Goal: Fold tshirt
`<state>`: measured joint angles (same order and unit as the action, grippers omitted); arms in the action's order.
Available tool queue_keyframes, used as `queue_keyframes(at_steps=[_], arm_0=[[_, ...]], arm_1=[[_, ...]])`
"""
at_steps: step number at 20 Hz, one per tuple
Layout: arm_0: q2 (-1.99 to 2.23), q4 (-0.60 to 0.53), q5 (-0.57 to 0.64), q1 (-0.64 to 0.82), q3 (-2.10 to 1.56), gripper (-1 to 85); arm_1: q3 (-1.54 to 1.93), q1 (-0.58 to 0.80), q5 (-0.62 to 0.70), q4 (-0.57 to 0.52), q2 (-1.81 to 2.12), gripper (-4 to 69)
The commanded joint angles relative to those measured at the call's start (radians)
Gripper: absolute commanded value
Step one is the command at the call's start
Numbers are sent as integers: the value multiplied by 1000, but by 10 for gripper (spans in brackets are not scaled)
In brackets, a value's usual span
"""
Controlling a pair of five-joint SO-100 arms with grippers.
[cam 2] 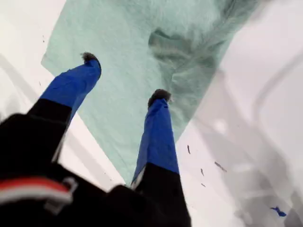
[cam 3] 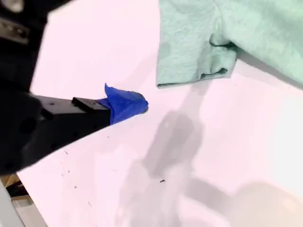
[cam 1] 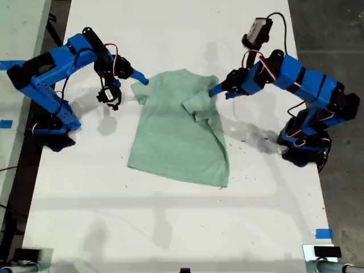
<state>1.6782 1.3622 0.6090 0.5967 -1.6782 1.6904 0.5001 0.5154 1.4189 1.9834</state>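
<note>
a pale mint tshirt point(cam 1: 176, 136) lies flat on the middle of a white counter point(cam 1: 170, 227), with 1 sleeve point(cam 1: 199, 102) already turned in on the exterior view's right. the next fold likely needs both arms to pinch matching edges low against the counter and carry them over together, so the cloth does not bunch. the first gripper point(cam 2: 125, 78) reaches in from the exterior view's right and hovers over that folded sleeve, fingers point(cam 2: 160, 94) spread wide and empty. the second gripper point(cam 1: 141, 78) stretches from the exterior view's left, just beside the other sleeve; whether its fingers are parted cannot be told.
</note>
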Motion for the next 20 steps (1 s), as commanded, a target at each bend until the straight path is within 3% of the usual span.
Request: queue_keyframes(at_steps=[1,5,9,12,13,14,20], arm_0=[[-92,-69,51,60,51,373],[-270,-166,103,120,66,359],[-506,-160,117,153,183,331],[-629,-120,121,153,276,189],[-635,-129,120,152,276,62],[-635,-135,117,146,276,1],[-568,-163,115,112,264,1]], arm_1=[[-12,-32,-9,-20,58,211],[-15,-55,-20,9,64,208],[8,-74,-43,15,86,206],[38,-81,-61,15,112,205],[52,-81,-66,14,123,204],[66,-81,-71,12,135,204],[123,-78,-89,9,199,197]])
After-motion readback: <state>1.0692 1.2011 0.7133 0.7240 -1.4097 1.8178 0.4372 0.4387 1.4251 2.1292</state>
